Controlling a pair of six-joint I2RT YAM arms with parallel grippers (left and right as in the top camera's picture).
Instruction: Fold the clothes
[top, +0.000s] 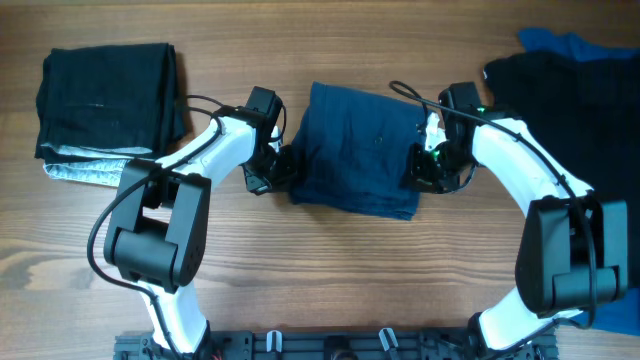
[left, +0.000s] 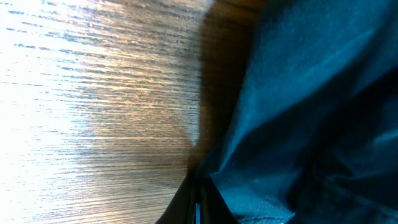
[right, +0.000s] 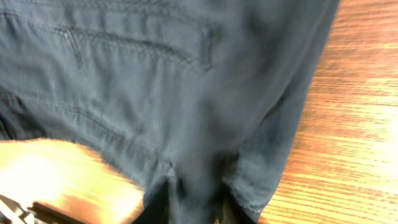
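- Navy shorts (top: 355, 150), folded, are pinched at their left edge by the closed jaws of the left gripper (top: 284, 168).
- Whether the jaws of the right gripper (top: 414, 168) are closed cannot be told.

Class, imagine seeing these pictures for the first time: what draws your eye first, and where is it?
The folded navy garment lies in the middle, with the left pincer at its left edge and the right pincer at its right edge. A neat black stack sits far left; a loose black and blue pile sits far right.
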